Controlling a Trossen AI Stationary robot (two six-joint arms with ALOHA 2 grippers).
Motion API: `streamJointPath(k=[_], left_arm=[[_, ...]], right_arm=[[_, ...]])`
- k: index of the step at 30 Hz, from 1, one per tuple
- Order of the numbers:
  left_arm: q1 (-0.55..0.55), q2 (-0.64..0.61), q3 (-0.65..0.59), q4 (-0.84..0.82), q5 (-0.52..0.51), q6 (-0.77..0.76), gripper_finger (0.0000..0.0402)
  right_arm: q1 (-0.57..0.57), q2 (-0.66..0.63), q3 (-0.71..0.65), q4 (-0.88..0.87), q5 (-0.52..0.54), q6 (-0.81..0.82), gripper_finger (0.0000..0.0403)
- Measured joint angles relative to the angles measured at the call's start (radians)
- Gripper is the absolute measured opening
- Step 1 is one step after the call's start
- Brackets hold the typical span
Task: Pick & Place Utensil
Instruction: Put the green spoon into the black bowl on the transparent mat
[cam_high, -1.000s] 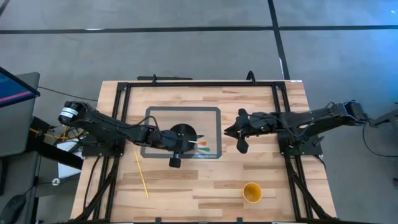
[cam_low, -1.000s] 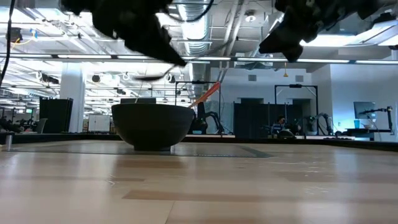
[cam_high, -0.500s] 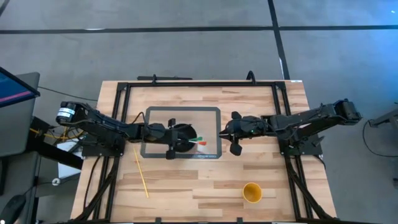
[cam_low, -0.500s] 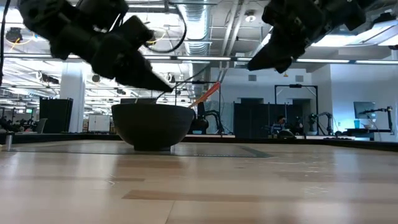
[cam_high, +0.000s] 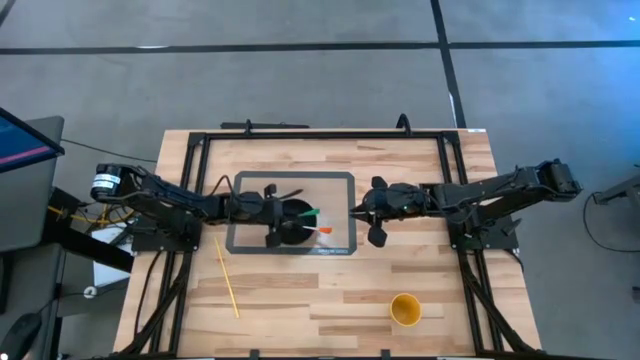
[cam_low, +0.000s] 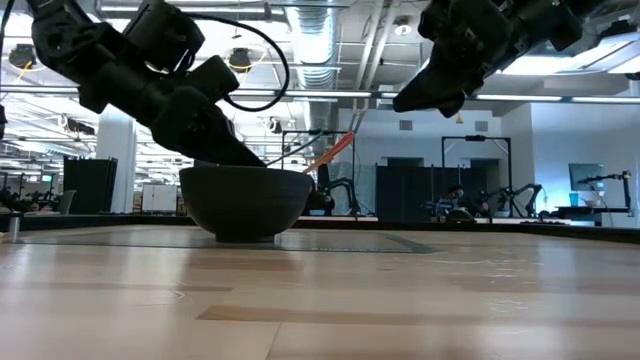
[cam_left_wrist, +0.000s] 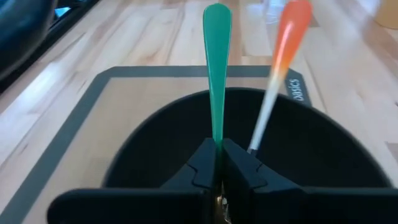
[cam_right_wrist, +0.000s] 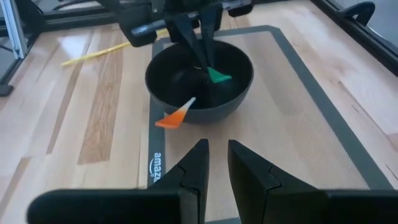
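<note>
A black bowl (cam_high: 290, 225) stands on a grey mat (cam_high: 240, 190) at mid-table. A green utensil (cam_high: 308, 213) and an orange-tipped utensil with a white stem (cam_high: 323, 230) stick out of the bowl toward the table's right. The orange-tipped one leans on the bowl's rim (cam_right_wrist: 186, 107). My left gripper (cam_high: 275, 215) reaches into the bowl from the left and is shut on the green utensil (cam_left_wrist: 216, 62). My right gripper (cam_high: 372, 215) hovers just right of the mat, above the table, slightly open and holding nothing (cam_right_wrist: 214, 168). My left gripper pinches the green utensil between its two fingers, at the end that lies inside the bowl (cam_left_wrist: 216, 142). The fingers (cam_right_wrist: 202, 53) slant down from the table's left and lie along the utensil. Its free broad end (cam_left_wrist: 216, 18) points over the bowl's right rim.
A long yellow stick (cam_high: 228, 278) lies on the wood left of the mat. A yellow cup (cam_high: 405, 309) stands near the table's near right edge. Black frame rails (cam_high: 200, 165) run along the table's sides. Bare wood lies near the mat's near edge.
My left gripper has come down from above the bowl until its fingers reach inside, shifting slightly toward the far edge. The green utensil's free end now stands apart from the orange one. My right gripper has drifted left toward the mat.
</note>
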Motion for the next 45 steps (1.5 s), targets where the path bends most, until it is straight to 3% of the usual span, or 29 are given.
streamJointPath(k=[12,23,36,45], left_arm=[[0.018,0.003,0.000,0.000,0.000,-0.034,0.0014],[0.011,0.069,0.000,0.078,-0.036,-0.072,0.0012],[0.012,0.157,0.004,0.100,-0.006,-0.138,0.0025],[0.013,0.143,0.001,0.132,-0.001,-0.097,0.0032]], right_arm=[[-0.001,0.000,0.000,0.006,0.000,0.000,0.0053],[-0.001,0.000,0.000,0.011,0.000,0.000,0.0053],[-0.005,0.000,0.000,0.011,0.000,0.000,0.0053],[-0.005,0.000,0.000,0.011,0.000,0.000,0.0053]])
